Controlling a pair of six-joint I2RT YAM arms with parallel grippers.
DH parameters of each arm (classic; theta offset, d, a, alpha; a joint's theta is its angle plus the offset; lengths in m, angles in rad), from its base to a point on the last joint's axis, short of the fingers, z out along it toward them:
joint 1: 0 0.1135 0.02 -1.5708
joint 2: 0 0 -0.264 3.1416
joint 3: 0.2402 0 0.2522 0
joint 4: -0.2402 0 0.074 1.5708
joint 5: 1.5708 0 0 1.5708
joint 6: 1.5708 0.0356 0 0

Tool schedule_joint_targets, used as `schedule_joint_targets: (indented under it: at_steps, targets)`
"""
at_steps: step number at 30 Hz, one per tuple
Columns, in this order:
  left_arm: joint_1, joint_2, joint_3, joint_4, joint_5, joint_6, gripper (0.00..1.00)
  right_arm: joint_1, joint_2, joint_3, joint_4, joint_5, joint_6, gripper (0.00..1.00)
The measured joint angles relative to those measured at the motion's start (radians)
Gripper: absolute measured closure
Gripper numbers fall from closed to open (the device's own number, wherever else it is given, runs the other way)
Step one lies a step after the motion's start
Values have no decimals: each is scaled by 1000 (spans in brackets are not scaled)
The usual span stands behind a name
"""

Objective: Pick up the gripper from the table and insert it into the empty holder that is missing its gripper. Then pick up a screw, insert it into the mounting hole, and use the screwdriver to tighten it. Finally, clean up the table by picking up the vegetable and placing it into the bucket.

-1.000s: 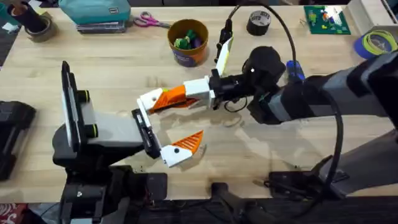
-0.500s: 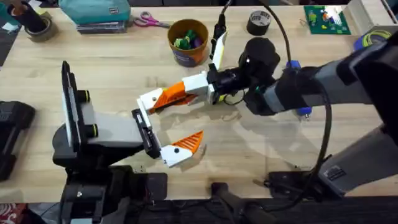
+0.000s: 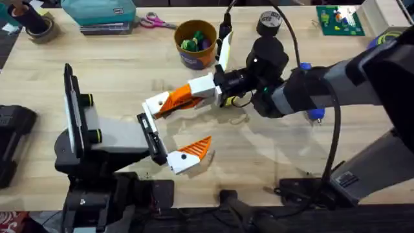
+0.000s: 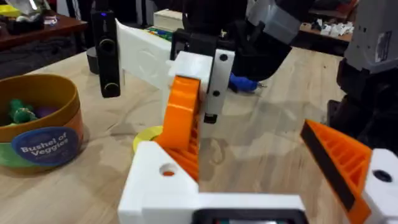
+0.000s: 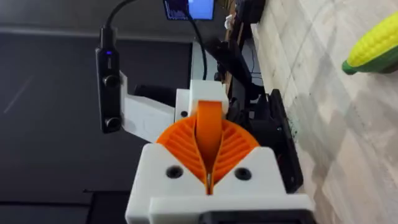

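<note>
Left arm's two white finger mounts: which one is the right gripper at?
The holder, the mount farther from the bases: the right gripper holds the gripper against it. The nearer mount carries its own orange tip.

The vegetable (image 5: pixel 378 38) is cut off by the right wrist view's edge. The screwdriver (image 3: pixel 310 90) lies mostly hidden under the right arm on the desk (image 3: pixel 129 71). The bucket (image 4: pixel 38 124) is cropped in the left wrist view.

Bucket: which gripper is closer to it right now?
Right. The right gripper is just in front of the bucket, shut on the gripper; the left gripper sits nearer the bases.
</note>
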Motion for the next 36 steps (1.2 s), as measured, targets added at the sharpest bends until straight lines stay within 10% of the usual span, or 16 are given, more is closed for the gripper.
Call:
schedule_joint_targets:
  at_steps: [8, 16, 36]
  targets:
    - [0, 0, 0, 0, 0, 0, 15, 0, 0, 0, -1, -2, 1, 977]
    - [-2, 0, 0, -1, 9, 1, 16, 0, 2, 0, -6, 10, 3, 16]
    - [-2, 0, 0, -1, 12, 1, 15, -19, -9, 0, -17, 11, 3, 7]
